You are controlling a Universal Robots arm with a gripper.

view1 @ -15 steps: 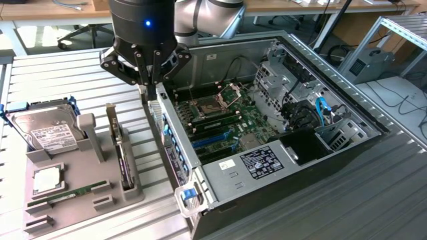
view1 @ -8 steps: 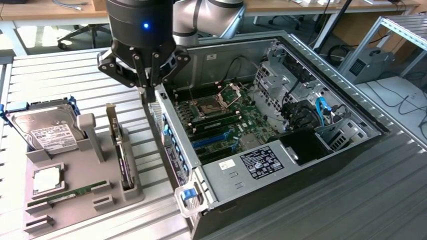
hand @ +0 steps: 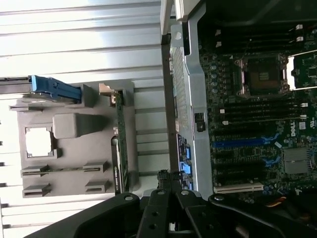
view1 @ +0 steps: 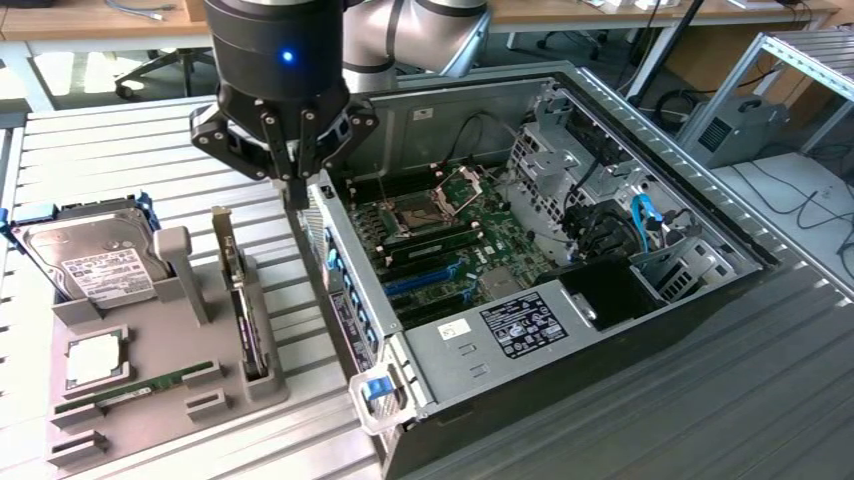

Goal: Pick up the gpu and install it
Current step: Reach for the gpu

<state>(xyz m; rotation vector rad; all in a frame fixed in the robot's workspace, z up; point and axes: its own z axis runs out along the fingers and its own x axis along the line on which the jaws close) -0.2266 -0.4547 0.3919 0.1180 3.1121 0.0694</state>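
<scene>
Lab: open PC case [view1: 601, 370], alu bench [view1: 107, 150], office chairs [view1: 167, 65] behind.

The arm [view1: 424, 30] enters at the top centre of the exterior view, its grey joints bent behind a black cylindrical wrist [view1: 278, 60] with a blue light lit. The gripper [view1: 290, 178] points straight down, left of centre in the upper frame, with its jaws closed together and dark linkages splayed on either side.
</scene>
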